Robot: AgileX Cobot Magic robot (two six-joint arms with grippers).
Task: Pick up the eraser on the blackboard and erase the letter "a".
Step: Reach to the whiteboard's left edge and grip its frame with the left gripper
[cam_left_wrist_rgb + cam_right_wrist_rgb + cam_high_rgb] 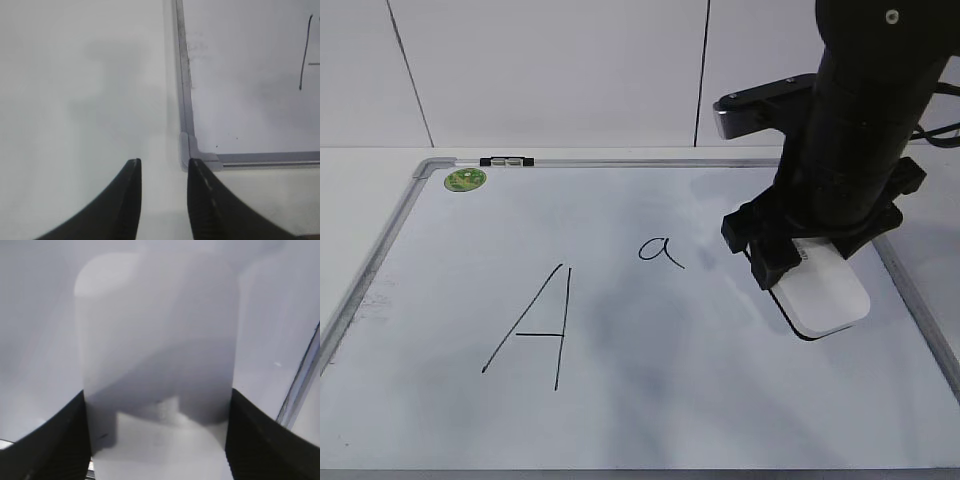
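Observation:
The white eraser (pixel 825 295) lies at the right side of the blackboard (pixel 620 420), right of the small letter "a" (pixel 660 250). My right gripper (pixel 808 262) comes down over it, and its dark fingers press against both long sides. In the right wrist view the eraser (pixel 160 340) fills the space between the jaws of the right gripper (pixel 157 395). My left gripper (pixel 162 162) is open and empty above the white table, just outside a corner of the blackboard (pixel 250 100). It does not show in the exterior view.
A large capital "A" (pixel 535 330) is drawn left of the small "a"; one of its strokes shows in the left wrist view (pixel 302 60). A green sticker (pixel 465 180) and a black clip (pixel 507 160) sit at the board's far left corner. A white wall stands behind.

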